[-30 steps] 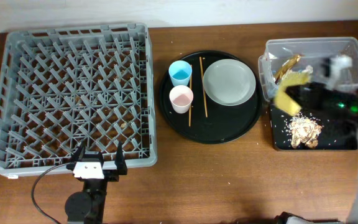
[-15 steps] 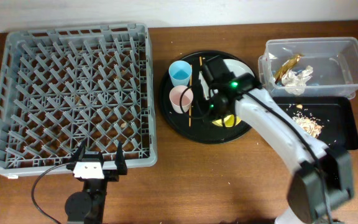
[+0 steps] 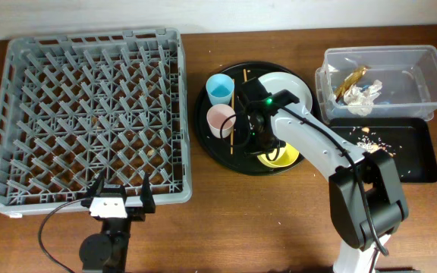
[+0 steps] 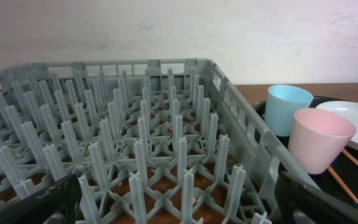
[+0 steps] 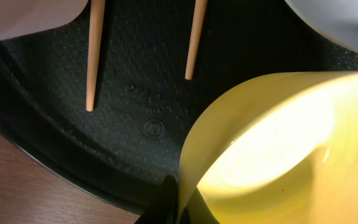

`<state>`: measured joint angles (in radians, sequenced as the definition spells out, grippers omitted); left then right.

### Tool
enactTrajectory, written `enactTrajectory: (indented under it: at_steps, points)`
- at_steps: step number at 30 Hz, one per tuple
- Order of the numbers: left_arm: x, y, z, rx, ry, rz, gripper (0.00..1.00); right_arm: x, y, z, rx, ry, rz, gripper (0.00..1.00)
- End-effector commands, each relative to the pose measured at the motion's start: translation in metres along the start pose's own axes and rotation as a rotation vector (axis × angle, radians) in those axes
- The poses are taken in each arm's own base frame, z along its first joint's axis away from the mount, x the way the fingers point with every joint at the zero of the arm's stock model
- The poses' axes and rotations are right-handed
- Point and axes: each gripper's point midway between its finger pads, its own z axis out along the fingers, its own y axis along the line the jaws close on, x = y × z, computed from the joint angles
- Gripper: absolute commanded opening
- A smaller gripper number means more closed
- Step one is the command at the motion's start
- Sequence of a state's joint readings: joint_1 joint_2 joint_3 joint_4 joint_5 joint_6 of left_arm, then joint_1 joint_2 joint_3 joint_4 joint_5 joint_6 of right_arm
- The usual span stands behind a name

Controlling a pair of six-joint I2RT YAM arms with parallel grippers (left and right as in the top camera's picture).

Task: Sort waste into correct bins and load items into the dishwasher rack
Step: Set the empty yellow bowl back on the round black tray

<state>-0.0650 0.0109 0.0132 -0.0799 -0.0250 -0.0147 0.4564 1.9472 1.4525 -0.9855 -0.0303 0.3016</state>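
1. Right end effector (image 3: 270,148) pinched together on the rim of the yellow bowl (image 3: 283,157), over the near part of the round black tray (image 3: 218,148); resting or lifted, unclear.
2. On the same tray: pale grey plate (image 3: 290,87), light blue cup (image 3: 220,89), pink-white cup (image 3: 221,120), wooden chopsticks (image 3: 233,140).
3. Left end effector (image 3: 121,189) spread wide apart, gripping nothing, at the near edge of the dishwasher rack (image 3: 184,114).
4. At the right of the surface (image 3: 203,220), inside the clear tub (image 3: 423,76): white tissue (image 3: 366,95) and gold-brown wrapper (image 3: 353,80); just beside it, in the black rectangular tray (image 3: 408,152): beige scraps (image 3: 370,140).
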Motion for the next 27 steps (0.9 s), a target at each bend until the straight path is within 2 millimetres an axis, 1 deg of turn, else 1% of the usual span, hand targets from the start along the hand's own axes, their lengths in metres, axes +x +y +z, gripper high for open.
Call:
enactTrajectory:
  at_steps: [1,3,5,7,10,12,14,16,19,21,23,25,27]
  points:
    - [0.002,-0.002,0.0,0.01,0.003,0.008,0.99,0.002,0.0,0.005,0.003,0.008,0.021,0.05]
    - [0.002,-0.002,0.0,0.01,0.003,0.008,0.99,0.002,0.0,0.006,0.002,0.007,0.021,0.05]
    - [0.002,-0.002,0.0,0.01,0.003,0.008,0.99,0.002,0.0,0.006,0.002,0.005,0.021,0.15]
    - [0.002,-0.002,0.0,0.01,0.003,0.008,0.99,0.002,0.0,0.006,0.002,0.005,0.02,0.27]
    - [0.002,-0.002,0.0,0.01,0.003,0.008,0.99,0.002,0.0,0.006,0.002,0.005,0.02,0.37]
    - [0.002,-0.002,0.0,0.01,0.003,0.008,0.99,0.002,-0.001,0.006,0.002,0.005,0.02,0.38]
    - [0.002,-0.002,0.0,0.01,0.003,0.008,0.99,0.0,-0.004,-0.001,-0.007,0.001,0.035,0.38]
    - [0.002,-0.002,0.0,0.01,0.003,0.008,0.99,-0.008,-0.01,-0.021,-0.037,-0.022,0.059,0.38]
    - [0.002,-0.002,0.0,0.011,0.003,0.008,0.99,-0.017,-0.014,-0.056,-0.098,-0.065,0.044,0.39]
    - [0.001,-0.002,0.0,0.014,-0.002,0.008,0.99,-0.024,-0.023,-0.091,-0.11,-0.117,0.067,0.42]
    - [-0.009,-0.006,-0.001,0.034,-0.037,0.008,0.99,-0.028,-0.03,-0.119,-0.117,-0.164,0.047,0.45]
    - [-0.021,-0.011,-0.003,0.064,-0.06,0.009,0.99,-0.03,-0.035,-0.14,-0.12,-0.2,0.054,0.49]
    - [-0.029,-0.012,-0.005,0.067,-0.059,0.009,0.99,-0.032,-0.037,-0.159,-0.125,-0.239,0.059,0.51]
